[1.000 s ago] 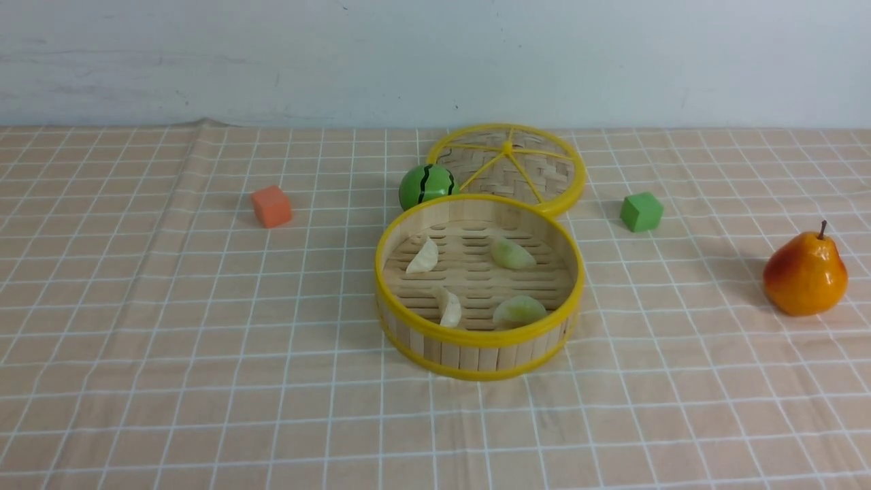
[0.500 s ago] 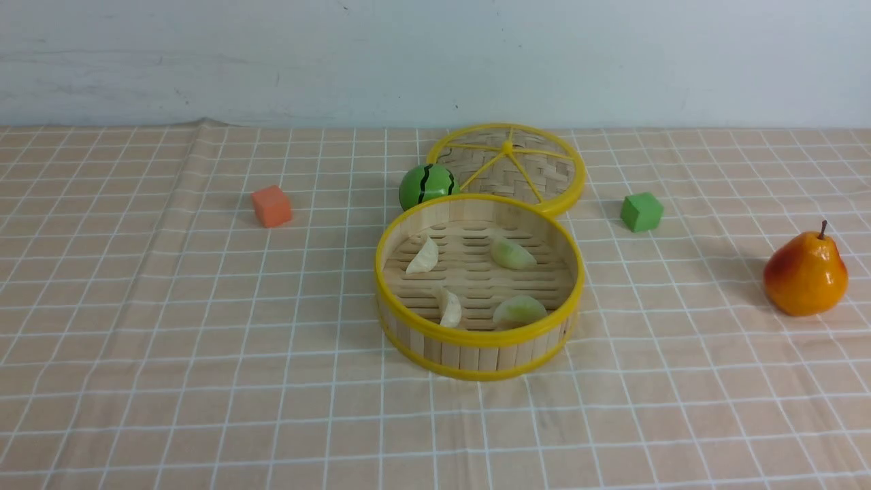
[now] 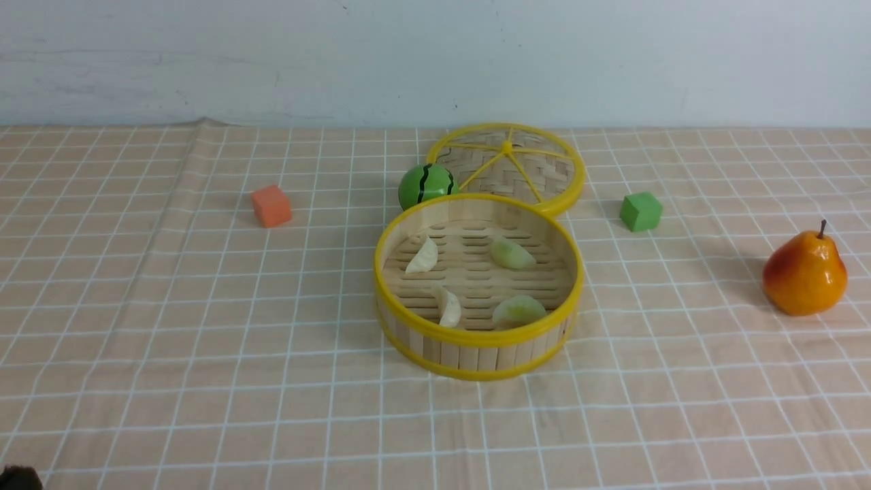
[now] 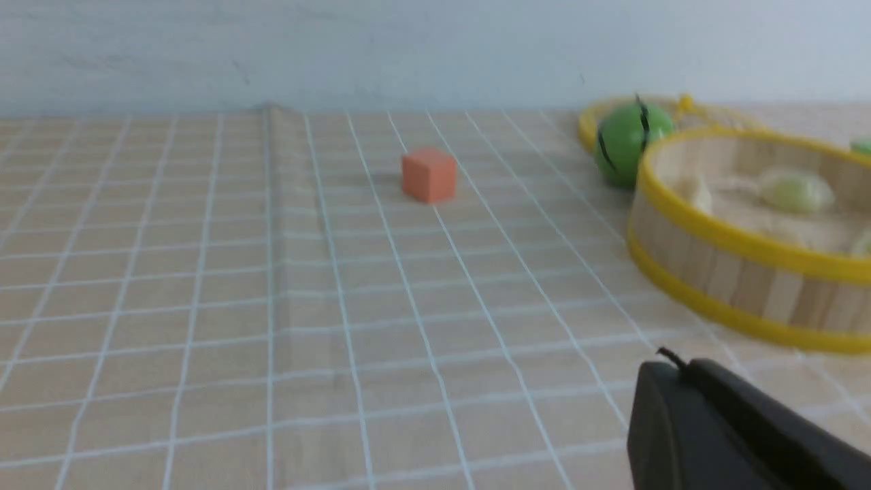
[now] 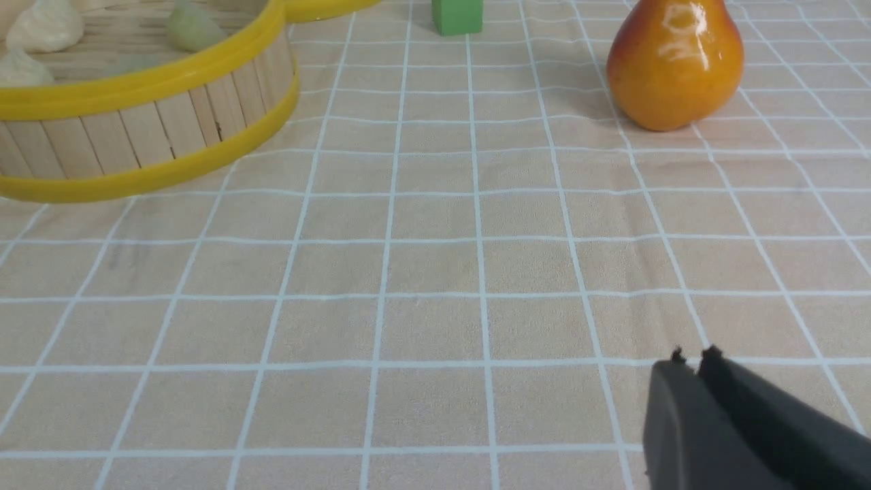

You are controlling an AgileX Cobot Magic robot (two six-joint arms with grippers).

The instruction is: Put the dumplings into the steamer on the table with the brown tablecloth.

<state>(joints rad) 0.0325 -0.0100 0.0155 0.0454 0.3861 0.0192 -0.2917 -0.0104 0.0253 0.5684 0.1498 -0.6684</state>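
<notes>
Four dumplings (image 3: 469, 282) lie on the slatted floor of the steamer (image 3: 476, 337), spaced apart: two cream-white ones, two pale green ones. None is left out on the cloth, so the task looks done. They look like light, smooth toy pieces, probably a little slippery; I would judge the plump middle of the crescent the safest place to pinch, across its narrow width. The steamer itself seems light and stiff, and could slide on the cloth if nudged at the rim.

The left fingers (image 4: 670, 395) are pressed together and hold nothing; the steamer sits ahead of them and toward the other arm, and an orange cube (image 4: 429, 175) lies farther ahead, well apart. The right fingers (image 5: 691, 371) look nearly closed, tips just beside each other, also empty; the steamer is ahead of them toward the left arm, and a pear (image 5: 674, 64) stands farther ahead.

Beyond the steamer, touching or almost touching its far rim, lie a flat woven lid (image 3: 509, 167) and a small green striped ball (image 3: 426, 185). A green cube (image 3: 641, 211) sits apart, between lid and pear.

The desk wears a brown tablecloth (image 3: 170, 340), tan with thin white grid lines, slightly wrinkled, with one raised fold. Behind it is a plain pale wall.
</notes>
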